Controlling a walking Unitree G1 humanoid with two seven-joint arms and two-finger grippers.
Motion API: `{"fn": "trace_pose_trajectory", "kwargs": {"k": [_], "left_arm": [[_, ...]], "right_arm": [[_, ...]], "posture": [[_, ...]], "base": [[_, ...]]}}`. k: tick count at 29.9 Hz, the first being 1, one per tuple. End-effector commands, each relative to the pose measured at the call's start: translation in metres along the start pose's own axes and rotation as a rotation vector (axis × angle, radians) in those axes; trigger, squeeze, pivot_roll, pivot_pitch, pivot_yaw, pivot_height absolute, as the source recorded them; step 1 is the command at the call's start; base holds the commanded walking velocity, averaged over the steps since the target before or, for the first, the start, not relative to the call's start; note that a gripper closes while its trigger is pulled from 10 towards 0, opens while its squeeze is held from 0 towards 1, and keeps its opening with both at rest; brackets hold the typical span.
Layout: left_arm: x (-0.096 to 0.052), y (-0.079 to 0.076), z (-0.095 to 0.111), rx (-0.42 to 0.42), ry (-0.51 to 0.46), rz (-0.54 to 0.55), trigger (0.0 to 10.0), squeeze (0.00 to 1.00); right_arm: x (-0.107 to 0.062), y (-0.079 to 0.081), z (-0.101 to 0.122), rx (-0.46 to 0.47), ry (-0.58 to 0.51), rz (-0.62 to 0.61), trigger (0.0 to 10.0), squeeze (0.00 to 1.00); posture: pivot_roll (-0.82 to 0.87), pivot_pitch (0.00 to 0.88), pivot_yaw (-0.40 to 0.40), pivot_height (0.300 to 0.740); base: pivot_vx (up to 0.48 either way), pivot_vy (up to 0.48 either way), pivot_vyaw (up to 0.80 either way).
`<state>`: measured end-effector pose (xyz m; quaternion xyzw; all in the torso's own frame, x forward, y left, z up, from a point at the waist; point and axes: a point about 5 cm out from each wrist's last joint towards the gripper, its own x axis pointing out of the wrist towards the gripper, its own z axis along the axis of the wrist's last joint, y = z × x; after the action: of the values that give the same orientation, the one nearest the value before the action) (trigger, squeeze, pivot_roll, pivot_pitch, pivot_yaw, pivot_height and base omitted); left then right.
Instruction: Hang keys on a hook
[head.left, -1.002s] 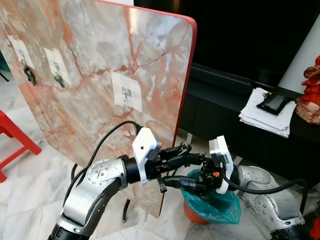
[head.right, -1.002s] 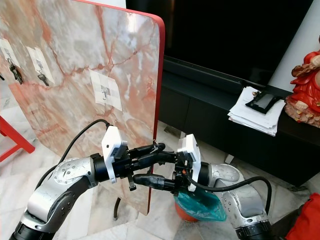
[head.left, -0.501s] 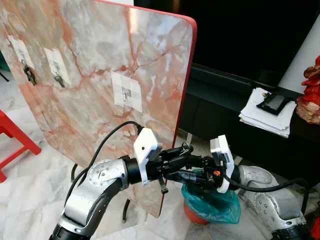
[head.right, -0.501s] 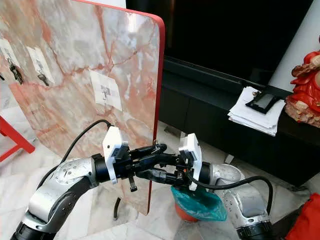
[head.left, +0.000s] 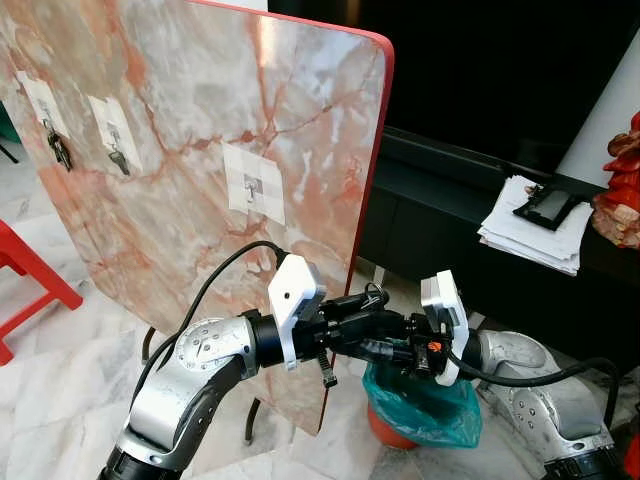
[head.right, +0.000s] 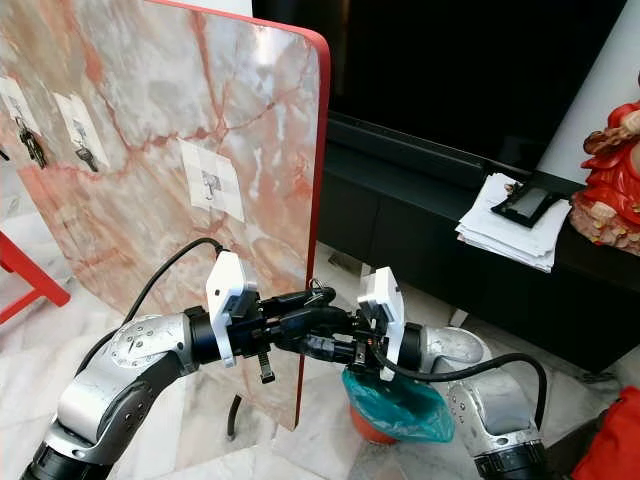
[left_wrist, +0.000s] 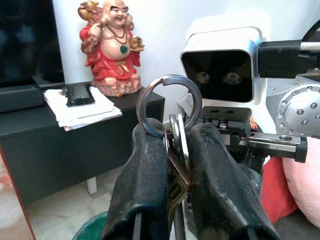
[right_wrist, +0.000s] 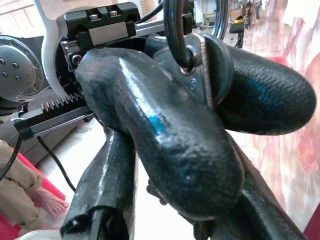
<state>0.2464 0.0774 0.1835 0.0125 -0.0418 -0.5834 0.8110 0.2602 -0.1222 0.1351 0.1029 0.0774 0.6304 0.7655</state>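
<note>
Left claw (left_wrist: 172, 165) clamped on keys (left_wrist: 176, 150), ring uppermost. Right claw (head.left: 385, 350) meets it; finger state cannot be told. Vacant hook (head.left: 249, 189) at 11 o'clock on marble board (head.left: 180, 120).

marble floor (head.left: 60, 350), tilted marble board (head.left: 200, 130) and red stool (head.left: 25, 275) standing on it

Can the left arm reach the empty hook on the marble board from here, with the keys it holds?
Probably yes. The left end effector grips the keys, ring up, and the empty hook sits just above that arm with open board between. The right end effector meets it at the keys and may need to let go first.
</note>
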Motion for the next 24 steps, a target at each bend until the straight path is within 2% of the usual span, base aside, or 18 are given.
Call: {"fn": "trace_pose_trajectory", "kwargs": {"k": [1,13,14,15,16,24], "left_arm": [[0.0012,0.0033,0.0029,0.035,0.013,0.015,10.0,0.00],[0.0028,0.0037,-0.0016,0.058,0.051,0.028,10.0,0.00],[0.0027,0.0038,-0.0016,0.057,0.051,0.028,10.0,0.14],[0.0026,0.0041,-0.0014,0.056,0.049,0.031,10.0,0.64],[0.0025,0.0046,-0.0011,0.054,0.048,0.033,10.0,1.00],[0.0018,0.0051,-0.0003,0.051,0.045,0.035,10.0,1.00]], "right_arm": [[0.0035,0.0015,0.0027,-0.006,-0.019,0.023,0.0,0.00],[0.0005,-0.0013,0.0015,-0.012,-0.010,-0.006,0.0,0.00],[0.0004,-0.0014,0.0015,-0.012,-0.010,-0.007,0.0,0.00],[0.0002,-0.0017,0.0015,-0.013,-0.009,-0.009,0.0,0.00],[0.0000,-0.0021,0.0014,-0.013,-0.009,-0.012,0.0,0.00],[-0.0014,-0.0046,0.0018,-0.018,-0.008,-0.025,0.0,0.00]], "posture": [[-0.02,0.000,-0.092,0.740],[-0.02,0.000,-0.093,0.740],[-0.02,0.000,-0.093,0.740],[-0.02,0.000,-0.093,0.740],[-0.02,0.000,-0.093,0.740],[-0.02,0.000,-0.096,0.740]], "base": [[0.000,0.000,0.00],[0.000,0.000,0.00],[0.000,0.000,0.00],[0.000,0.000,0.00],[0.000,0.000,0.00],[0.000,0.000,0.00]]}}
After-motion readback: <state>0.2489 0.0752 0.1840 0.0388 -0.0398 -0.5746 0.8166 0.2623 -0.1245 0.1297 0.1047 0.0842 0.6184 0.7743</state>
